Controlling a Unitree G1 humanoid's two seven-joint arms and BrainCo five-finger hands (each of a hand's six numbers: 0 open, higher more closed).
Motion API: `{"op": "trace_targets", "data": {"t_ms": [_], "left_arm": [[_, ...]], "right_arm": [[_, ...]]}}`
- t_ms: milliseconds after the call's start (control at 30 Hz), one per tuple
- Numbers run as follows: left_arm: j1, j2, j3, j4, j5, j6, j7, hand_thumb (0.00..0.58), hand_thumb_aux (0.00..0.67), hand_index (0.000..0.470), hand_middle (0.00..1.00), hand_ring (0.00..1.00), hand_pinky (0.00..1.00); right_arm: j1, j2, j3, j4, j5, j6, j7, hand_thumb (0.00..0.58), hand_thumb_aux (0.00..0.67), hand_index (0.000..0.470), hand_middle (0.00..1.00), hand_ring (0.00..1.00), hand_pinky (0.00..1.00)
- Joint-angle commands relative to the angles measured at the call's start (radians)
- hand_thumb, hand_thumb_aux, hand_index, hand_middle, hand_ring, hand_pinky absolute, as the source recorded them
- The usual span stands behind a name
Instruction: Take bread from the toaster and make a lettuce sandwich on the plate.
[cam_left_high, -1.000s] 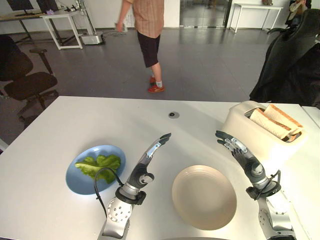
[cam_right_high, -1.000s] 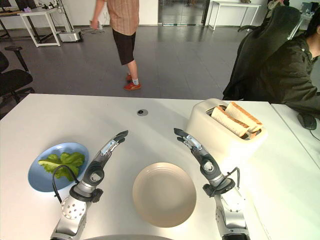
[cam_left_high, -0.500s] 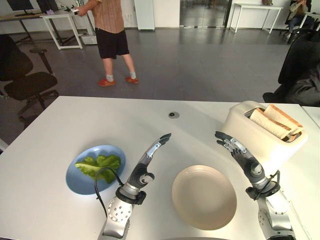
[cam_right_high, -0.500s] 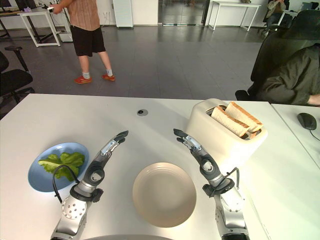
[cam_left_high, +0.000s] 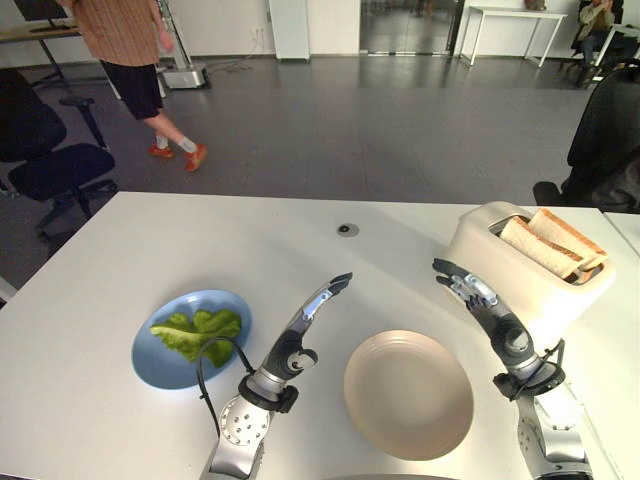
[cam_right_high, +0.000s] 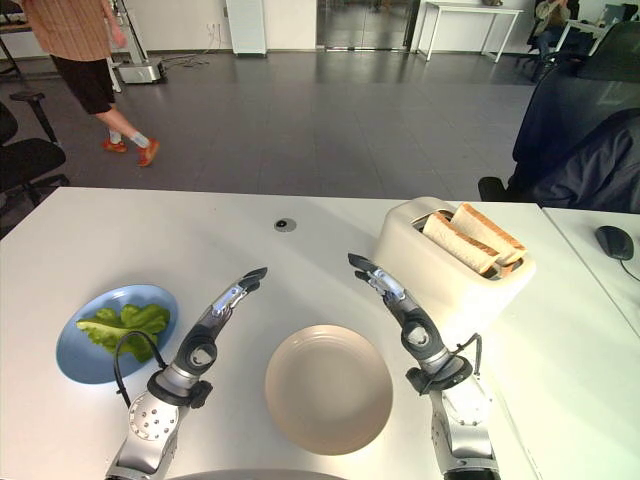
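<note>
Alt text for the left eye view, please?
The robot's open left hand and right hand flank an empty beige plate on a white table. A toaster holding bread stands right; lettuce on a blue plate lies left.

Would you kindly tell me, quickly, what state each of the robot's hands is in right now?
Left hand: open, fingers extended, holding nothing.
Right hand: open, fingers extended, holding nothing.

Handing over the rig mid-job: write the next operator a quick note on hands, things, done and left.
Left hand: open, empty, over the table between blue plate and beige plate.
Right hand: open, empty, close beside the toaster.
Two bread slices stand in the toaster; lettuce lies on the blue plate; beige plate bare.
Done: nothing.
Left: take bread out, build sandwich on beige plate.
</note>
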Motion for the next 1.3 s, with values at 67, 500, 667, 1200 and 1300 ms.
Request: {"op": "trace_targets", "data": {"t_ms": [67,500,667,1200,1300], "left_arm": [[0.013,-0.007,-0.035,-0.008,0.000,0.035,-0.010,0.000,0.000,0.000,0.00,0.00,0.00],[0.012,-0.005,-0.074,-0.031,0.019,0.054,-0.008,0.000,0.000,0.000,0.00,0.00,0.00],[0.010,-0.001,-0.072,-0.031,0.019,0.055,-0.008,0.000,0.000,0.000,0.00,0.00,0.00],[-0.012,0.008,-0.059,0.002,0.017,0.045,-0.007,0.000,0.000,0.000,0.00,0.00,0.00],[-0.014,0.008,-0.058,0.008,0.019,0.042,-0.006,0.000,0.000,0.000,0.00,0.00,0.00]], "right_arm": [[-0.219,-0.251,-0.330,-0.094,0.117,0.200,-0.143,0.000,0.000,0.000,0.00,0.00,0.00],[-0.303,-0.617,-0.281,0.599,-0.463,0.260,-0.319,0.234,0.152,0.107,0.00,0.00,0.00],[-0.299,-0.603,-0.237,0.619,-0.487,0.216,-0.324,0.392,0.289,0.203,0.00,0.00,0.00],[-0.304,-0.572,-0.195,0.550,-0.455,0.213,-0.310,0.580,0.670,0.470,0.00,0.00,0.00],[-0.313,-0.565,-0.212,0.528,-0.429,0.219,-0.310,0.580,0.670,0.470,0.00,0.00,0.00]]}}
